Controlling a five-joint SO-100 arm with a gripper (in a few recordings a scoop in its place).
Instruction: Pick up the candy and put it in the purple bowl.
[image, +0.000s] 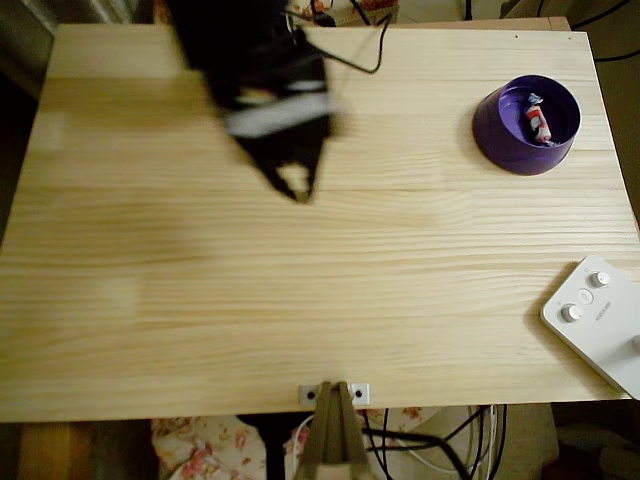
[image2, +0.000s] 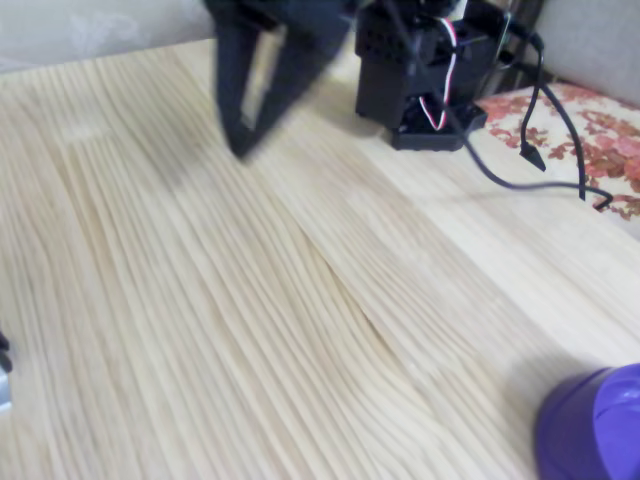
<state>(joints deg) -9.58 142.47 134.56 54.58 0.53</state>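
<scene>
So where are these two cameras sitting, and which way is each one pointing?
Overhead view: hangs above and looks straight down on the wooden table; it takes in the blurred black claw, the purple bowl with the candy inside, and a white box with knobs.
Fixed view: sits low near the table's edge, looking across it toward the arm's black base; the claw hangs blurred at the top.
Shared: the table, the claw and the purple bowl.

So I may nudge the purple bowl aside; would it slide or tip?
The purple bowl looks like glossy plastic, so probably light and likely to slide on the smooth table. Its flared sides suggest a high push might tip it. The candy inside could shift.
</scene>
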